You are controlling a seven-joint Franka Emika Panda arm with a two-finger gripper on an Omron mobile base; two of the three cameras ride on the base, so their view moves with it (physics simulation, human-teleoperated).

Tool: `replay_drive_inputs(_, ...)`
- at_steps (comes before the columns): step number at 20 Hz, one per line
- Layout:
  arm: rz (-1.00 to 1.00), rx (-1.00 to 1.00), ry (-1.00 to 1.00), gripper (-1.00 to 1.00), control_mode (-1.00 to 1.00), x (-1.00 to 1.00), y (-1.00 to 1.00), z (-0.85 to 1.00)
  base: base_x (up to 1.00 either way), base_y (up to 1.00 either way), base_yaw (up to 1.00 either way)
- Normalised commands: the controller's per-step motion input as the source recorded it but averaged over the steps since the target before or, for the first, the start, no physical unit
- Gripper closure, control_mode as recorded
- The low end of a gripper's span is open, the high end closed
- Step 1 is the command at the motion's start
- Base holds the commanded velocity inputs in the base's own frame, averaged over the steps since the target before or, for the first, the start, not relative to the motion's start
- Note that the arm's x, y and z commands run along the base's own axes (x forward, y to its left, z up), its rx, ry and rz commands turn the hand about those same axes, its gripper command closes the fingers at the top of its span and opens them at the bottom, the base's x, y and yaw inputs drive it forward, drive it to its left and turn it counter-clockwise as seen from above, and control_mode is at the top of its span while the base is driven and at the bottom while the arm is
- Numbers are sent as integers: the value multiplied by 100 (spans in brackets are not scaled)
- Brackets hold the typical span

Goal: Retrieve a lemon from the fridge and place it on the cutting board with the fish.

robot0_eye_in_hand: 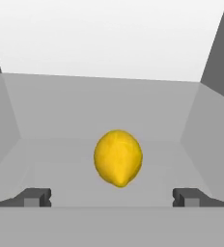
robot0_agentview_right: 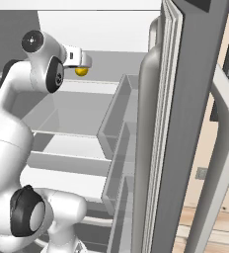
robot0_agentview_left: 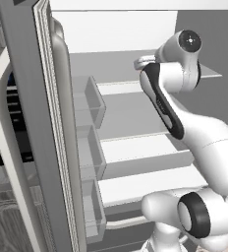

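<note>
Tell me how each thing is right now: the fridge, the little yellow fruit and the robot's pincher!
Tall grey fridge: doors swung open, white inside showing.
Small bright yellow lemon: lying on a fridge shelf, not held.
Door bins: clear, nothing seen in them.
Two-finger gripper: open wide, fingertips either side of the lemon, not touching it.

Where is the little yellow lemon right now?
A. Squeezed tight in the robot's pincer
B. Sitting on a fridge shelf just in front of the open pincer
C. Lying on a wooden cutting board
B: in the hand view the small bright yellow lemon rests on the pale fridge shelf, ahead of the open pincer, whose dark fingertips stand wide apart and clear of it.
</note>
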Motion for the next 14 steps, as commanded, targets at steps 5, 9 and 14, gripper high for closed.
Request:
replay_drive_inputs(5, 0, 0, 0, -100, -100, 36, 0, 0, 0, 0, 0)
replay_drive_inputs(9, -1, 0, 2, -100, -100, 17, 0, 0, 0, 0, 0)
replay_drive_inputs(14, -5, 0, 3, -100, -100, 3, 0, -6, 0, 0, 0)
